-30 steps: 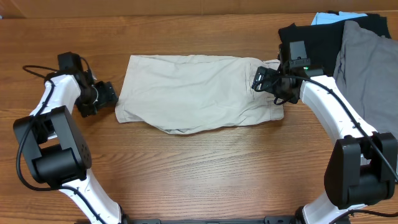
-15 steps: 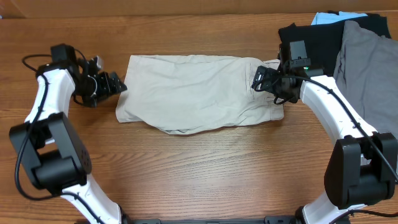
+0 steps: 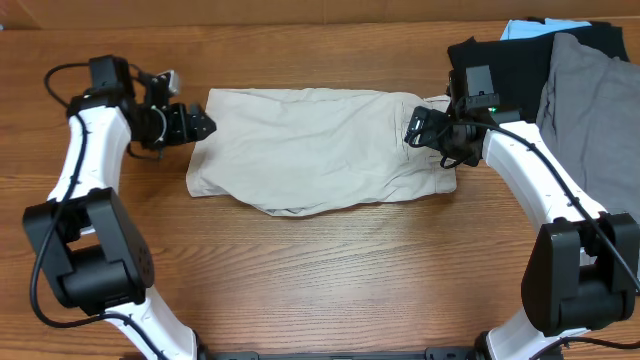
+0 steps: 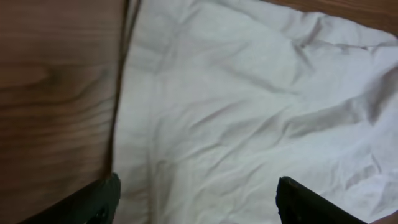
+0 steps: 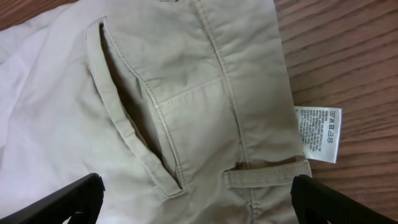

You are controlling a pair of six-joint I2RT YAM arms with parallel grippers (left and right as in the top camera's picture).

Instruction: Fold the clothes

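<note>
The beige khaki shorts [image 3: 315, 148] lie folded in half across the middle of the table, waistband to the right. My left gripper [image 3: 200, 127] is open at the shorts' upper left corner; in the left wrist view its fingers [image 4: 196, 205] straddle wrinkled beige cloth [image 4: 249, 106] beside the hem edge. My right gripper [image 3: 418, 128] is open above the waistband end. In the right wrist view its fingers [image 5: 196, 202] span a pocket slit [image 5: 134, 124], a belt loop [image 5: 267, 173] and the white label [image 5: 317, 132].
A black garment [image 3: 505, 65] and grey shorts [image 3: 595, 105] are piled at the back right, with a light blue piece [image 3: 525, 28] behind them. Bare wooden table [image 3: 320, 270] lies in front of the shorts.
My left gripper has moved up and to the right, from the table left of the shorts to their upper left corner. The right arm and the shorts have not moved.
</note>
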